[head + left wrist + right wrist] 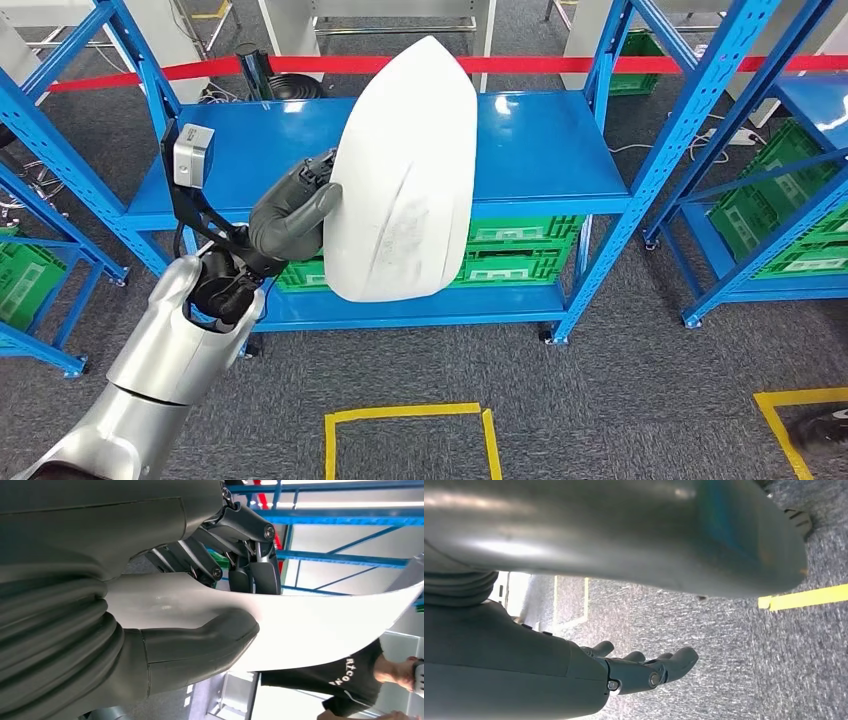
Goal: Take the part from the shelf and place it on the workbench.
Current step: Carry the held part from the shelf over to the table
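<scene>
White curved panel (402, 180) held upright at its edge by left hand (296, 212), thumb one face, fingers the other, before blue shelf (540, 150). Right hand (644, 667) empty, fingers loosely apart.

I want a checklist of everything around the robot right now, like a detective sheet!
Surface: blue shelf, top level bare.
Job's things: white part, lifted off the shelf, held upright.
Clutter: green crates on the lower level.
Hands: left hand grips the part's edge; right hand holds nothing, fingers apart, above the carpet.
Cables: some on the floor behind the shelf.
Surroundings: red barrier tape, yellow floor marking, a person.
</scene>
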